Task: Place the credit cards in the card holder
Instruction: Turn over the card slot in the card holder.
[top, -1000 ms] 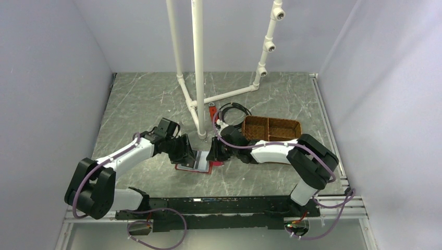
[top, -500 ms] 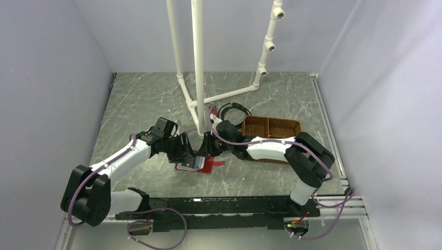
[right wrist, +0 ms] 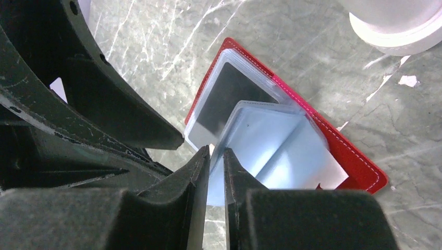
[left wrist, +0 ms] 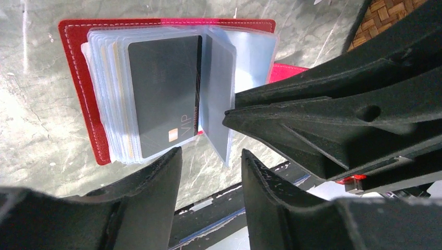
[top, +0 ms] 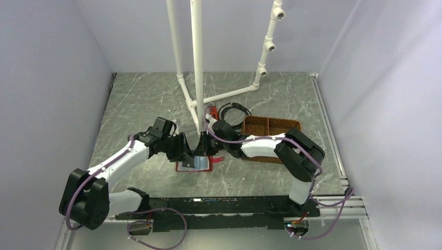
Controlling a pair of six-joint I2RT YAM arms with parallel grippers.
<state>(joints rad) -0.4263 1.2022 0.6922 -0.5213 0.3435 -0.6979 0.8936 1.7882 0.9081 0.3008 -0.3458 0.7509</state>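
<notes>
Now | left gripper point(left wrist: 211, 159) spread | right gripper point(right wrist: 215, 152) pinching card holder point(right wrist: 359, 166) leaf | woven tray point(top: 273, 120), white pipe point(top: 198, 78) just beside

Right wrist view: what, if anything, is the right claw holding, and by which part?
The right claw pinches one clear sleeve of the open red wallet by its free outer edge, holding that page raised off the rest.

Both my arms reach inward and low, wrists nearly meeting in front of me. My left arm point(top: 117, 160) stretches rightward, the left gripper point(left wrist: 211, 156) tilted down, fingers apart around nothing. My right arm point(top: 263, 146) doubles back leftward (elbow sharply bent), and the right gripper point(right wrist: 216, 153) is pinched narrowly on a clear leaf point(right wrist: 271, 140) of the card holder point(right wrist: 359, 166).
</notes>
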